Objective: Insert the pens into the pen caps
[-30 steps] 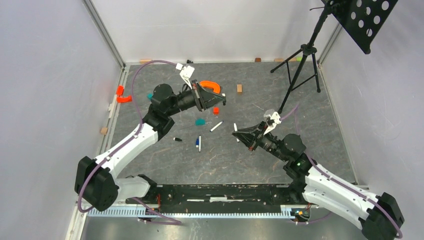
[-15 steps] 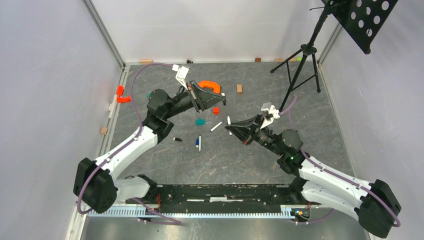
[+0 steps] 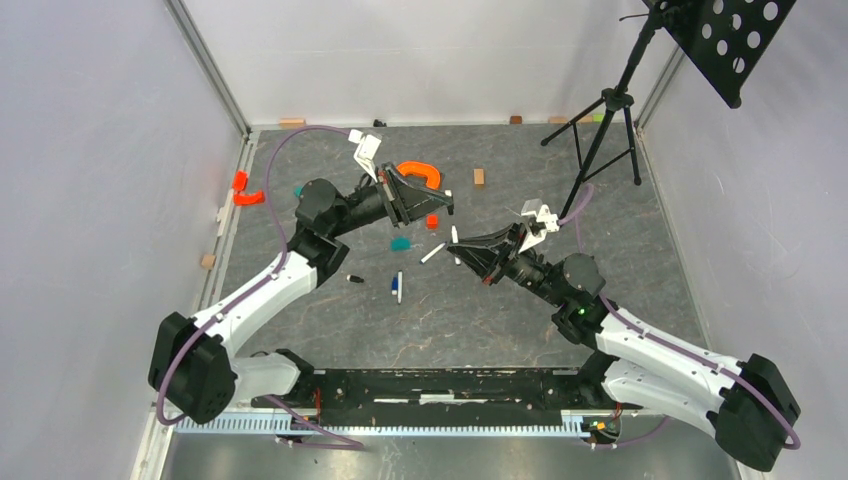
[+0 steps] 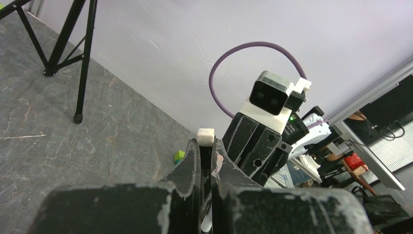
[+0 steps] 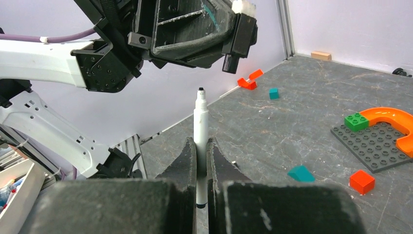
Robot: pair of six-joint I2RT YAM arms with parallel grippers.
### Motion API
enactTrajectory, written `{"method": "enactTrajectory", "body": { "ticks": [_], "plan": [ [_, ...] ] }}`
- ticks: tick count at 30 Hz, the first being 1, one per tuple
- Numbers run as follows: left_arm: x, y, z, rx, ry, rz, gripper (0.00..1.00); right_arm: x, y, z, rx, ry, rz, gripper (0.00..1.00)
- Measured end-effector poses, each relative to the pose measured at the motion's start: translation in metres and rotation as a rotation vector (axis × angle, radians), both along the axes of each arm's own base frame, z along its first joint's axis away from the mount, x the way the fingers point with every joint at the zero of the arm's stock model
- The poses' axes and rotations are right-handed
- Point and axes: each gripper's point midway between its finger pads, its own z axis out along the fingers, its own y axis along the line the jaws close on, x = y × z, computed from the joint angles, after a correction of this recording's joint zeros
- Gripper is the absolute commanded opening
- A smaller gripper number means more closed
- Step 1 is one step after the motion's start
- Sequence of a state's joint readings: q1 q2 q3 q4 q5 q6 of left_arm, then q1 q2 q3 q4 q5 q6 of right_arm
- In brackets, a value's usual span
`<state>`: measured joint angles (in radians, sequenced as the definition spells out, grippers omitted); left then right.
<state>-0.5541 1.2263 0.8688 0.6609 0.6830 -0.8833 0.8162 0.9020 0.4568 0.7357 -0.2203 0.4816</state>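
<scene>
Grey marbled matting covers the table (image 3: 500, 320) as seen from above. Over its middle the right gripper (image 3: 462, 252) is clamped on a white pen (image 3: 454, 236), whose barrel pokes out past the fingertips toward the far side. The left gripper (image 3: 446, 206) hangs a little farther off and to the left, apart from it, with its jaws drawn together. From up here I cannot tell what it carries. On the mat just left of the right gripper lies a second white pen (image 3: 432, 253). Nearer and further left is a third white pen (image 3: 400, 288) with a blue cap (image 3: 393, 285) right against it, and left of that a loose cap (image 3: 355, 278), black. A teal brick (image 3: 400, 243) and a red brick (image 3: 432, 221) lie on the mat close by the left gripper, with an orange arch (image 3: 420, 172) beyond it.

From the left wrist, the two fingers (image 4: 192, 161) are pressed nearly together with something dark pinched in the slit, though I cannot make out what it is. Right behind them stands the right arm's wrist camera (image 4: 272, 97).

From the right wrist, the fingers (image 5: 187, 161) are closed on the white pen, which stands upright between them with its dark tip on top. A black cap (image 5: 228, 62) juts down from the left gripper's fingertips. It sits above and slightly right of the pen's tip, near but not touching.
</scene>
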Motion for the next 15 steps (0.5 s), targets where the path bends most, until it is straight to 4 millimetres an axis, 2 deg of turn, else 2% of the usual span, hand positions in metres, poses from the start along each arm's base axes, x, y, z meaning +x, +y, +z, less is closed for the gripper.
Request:
{"method": "enactTrajectory", "body": {
  "ticks": [15],
  "plan": [
    [-0.0046,-0.0035,-0.0019,-0.014,-0.020,-0.041,0.02,0.0051,-0.0012,-0.0045,-0.016,0.006,-0.026,0.00]
  ]
}}
